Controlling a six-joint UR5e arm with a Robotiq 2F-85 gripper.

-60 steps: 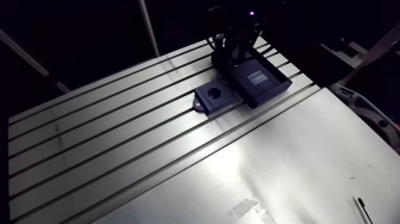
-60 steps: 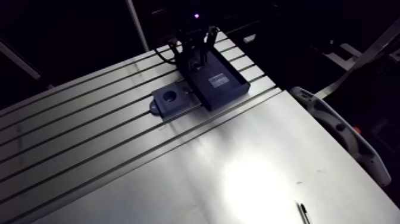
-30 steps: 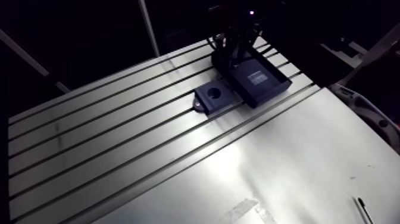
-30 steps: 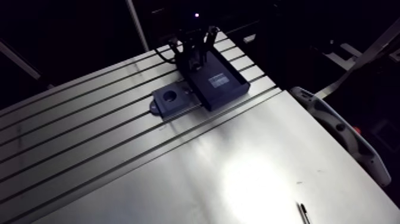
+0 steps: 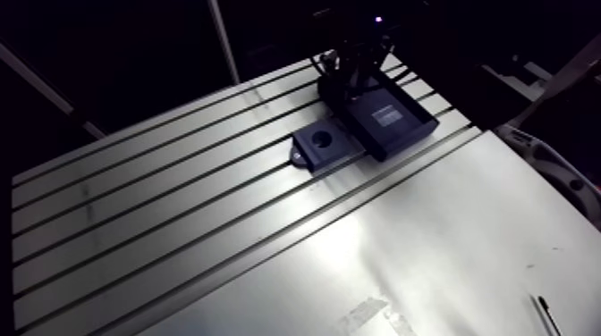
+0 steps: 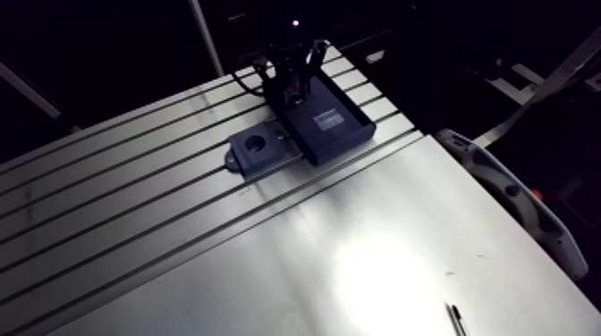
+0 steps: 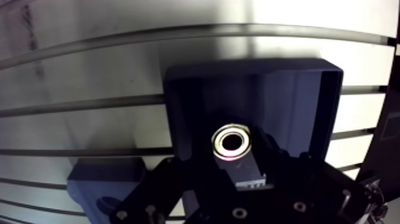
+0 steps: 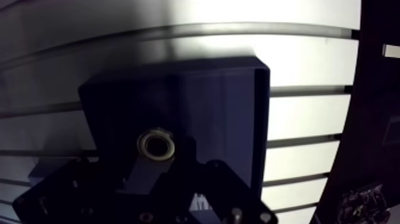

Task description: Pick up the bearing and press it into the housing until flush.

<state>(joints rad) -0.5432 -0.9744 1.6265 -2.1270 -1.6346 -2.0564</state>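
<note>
Nothing's shifted since a moment ago: your pincer point(image 5: 346, 82) hovers at the bearing point(image 7: 232, 142) in the black tray point(image 7: 284, 98), grip unreadable, pickup pending.

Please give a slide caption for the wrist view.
Gripper at the bearing, within a dark tray on the slotted table.

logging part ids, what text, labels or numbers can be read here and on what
White print on the black tray: too blurred to read.
Small white print close by the bearing: too small to read.
No text seen on the housing or the table.
</note>
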